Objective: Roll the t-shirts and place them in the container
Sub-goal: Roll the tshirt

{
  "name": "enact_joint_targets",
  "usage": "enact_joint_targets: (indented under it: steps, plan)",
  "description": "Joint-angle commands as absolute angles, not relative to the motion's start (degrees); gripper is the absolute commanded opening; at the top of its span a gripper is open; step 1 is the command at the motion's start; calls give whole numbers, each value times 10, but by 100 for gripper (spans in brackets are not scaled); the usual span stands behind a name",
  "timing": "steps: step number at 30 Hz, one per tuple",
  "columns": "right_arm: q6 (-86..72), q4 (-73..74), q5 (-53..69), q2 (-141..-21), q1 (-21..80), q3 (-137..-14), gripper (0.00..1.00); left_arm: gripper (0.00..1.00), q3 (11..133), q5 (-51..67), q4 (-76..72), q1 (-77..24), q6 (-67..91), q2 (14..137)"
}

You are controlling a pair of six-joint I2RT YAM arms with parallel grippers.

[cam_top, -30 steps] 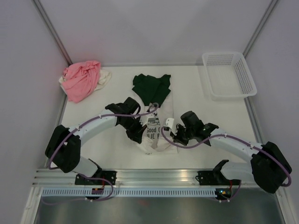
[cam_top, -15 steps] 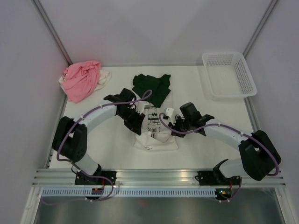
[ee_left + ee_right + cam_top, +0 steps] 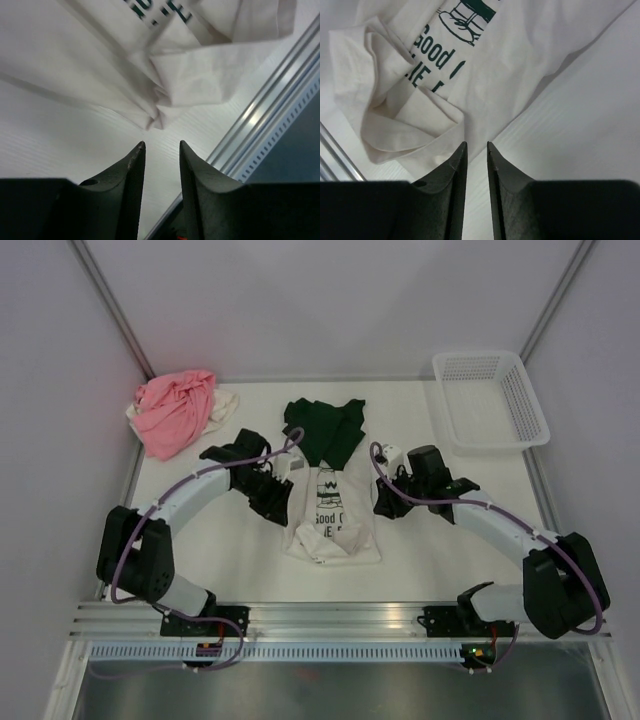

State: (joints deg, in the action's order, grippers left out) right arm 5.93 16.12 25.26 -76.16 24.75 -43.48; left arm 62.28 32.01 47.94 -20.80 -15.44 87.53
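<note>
White table (image 3: 420, 560) w/ cream tee (image 3: 335, 530) in the middle; left gripper (image 3: 161, 144) & right gripper (image 3: 476, 144) both spread a bit, empty, near it.

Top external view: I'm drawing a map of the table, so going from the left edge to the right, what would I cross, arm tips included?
pink t-shirt → left gripper → printed cream t-shirt → right gripper → white mesh basket
</note>
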Motion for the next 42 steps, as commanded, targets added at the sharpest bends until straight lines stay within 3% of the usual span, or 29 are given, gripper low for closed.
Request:
enact_joint_targets:
  steps: [1, 5, 9, 18, 31, 34, 37, 40, 42]
  plan:
    - [-80, 191, 273, -729, 248, -419, 27, 38, 563, 288, 489, -271, -197, 831]
    - [-175, 221, 230, -728, 249, -401, 25, 49, 548, 260, 443, -313, -190, 833]
    - [-226, 197, 243, -730, 249, -362, 27, 49, 554, 215, 434, -319, -183, 867]
    - [-280, 79, 271, -760, 260, -307, 29, 50, 605, 274, 489, -326, -139, 933]
    - [-238, 125, 317, -795, 261, -312, 26, 45, 596, 286, 532, -330, -142, 989]
    - [-243, 126, 324, -799, 262, -318, 22, 35, 621, 295, 531, -330, -133, 989]
    - [-242, 123, 337, -806, 261, -321, 10, 12, 614, 299, 526, -330, -127, 982]
    - [-236, 121, 341, -815, 261, -320, 5, 3, 597, 315, 526, -330, -126, 978]
    - [-235, 123, 346, -823, 261, -320, 1, 2, 591, 323, 526, -330, -126, 978]
